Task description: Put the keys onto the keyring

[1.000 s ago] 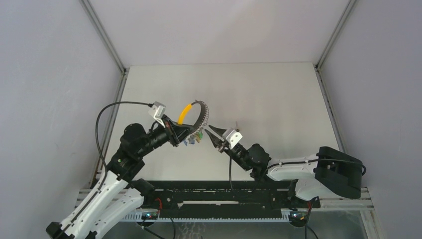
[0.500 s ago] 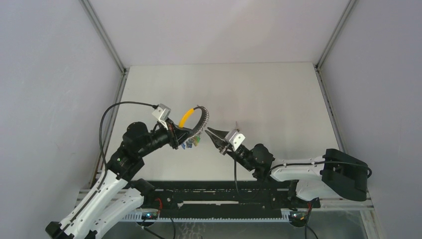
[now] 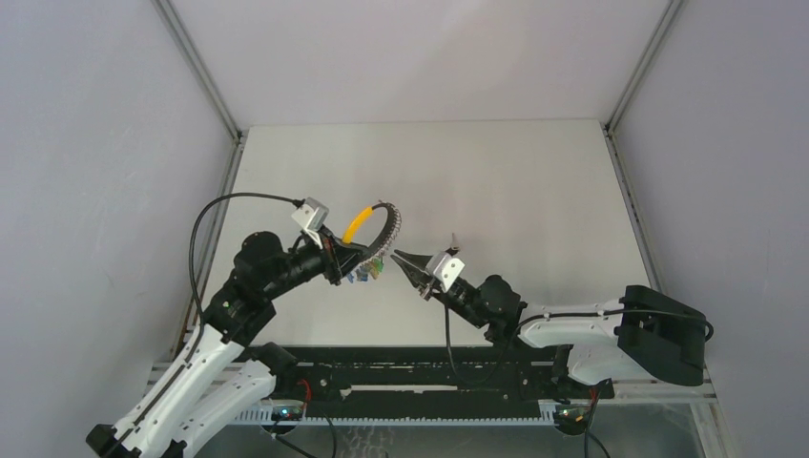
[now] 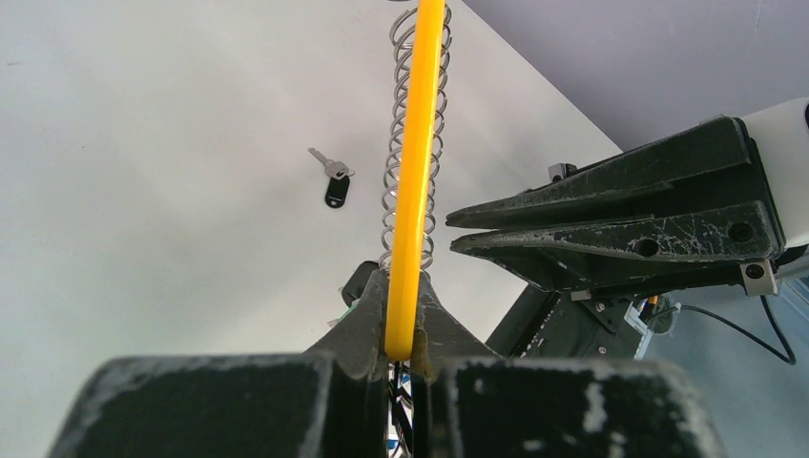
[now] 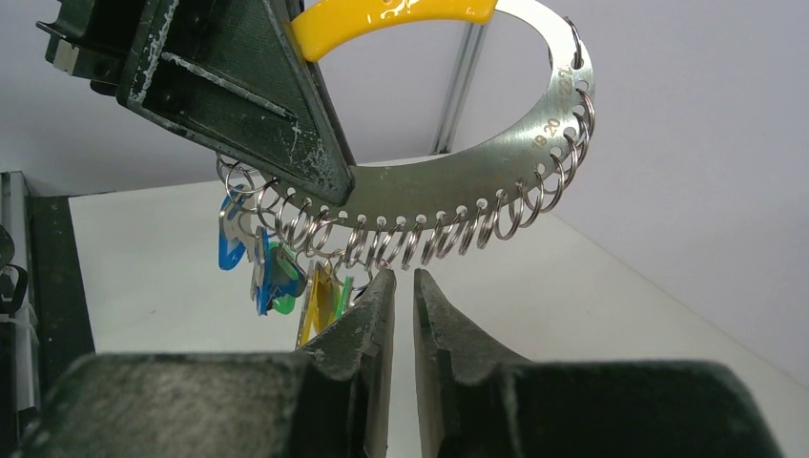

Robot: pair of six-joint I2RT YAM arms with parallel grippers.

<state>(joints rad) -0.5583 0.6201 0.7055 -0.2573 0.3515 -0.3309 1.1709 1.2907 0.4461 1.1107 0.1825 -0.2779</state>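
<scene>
My left gripper (image 4: 403, 288) clamps the keyring (image 5: 458, 191); right gripper (image 5: 403, 277) jaws narrow, empty, below it; key (image 4: 334, 181) on counter (image 4: 143, 143).

White matte table (image 3: 496, 181), boxed by plain grey walls (image 3: 95, 143) left, far, right. Aluminium posts (image 3: 197, 65) at both far corners. Black slotted rail (image 3: 401, 363) along near edge. Even diffuse light, soft shadows.

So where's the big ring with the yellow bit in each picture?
Top external: the keyring is mid-table, left of centre, held up by the left gripper.
Left wrist: edge-on, its yellow band running up the middle from the shut jaws.
Right wrist: across the top, a silver arc with small rings hanging below.
Shared landmark: that yellow band, in all three views.
</scene>
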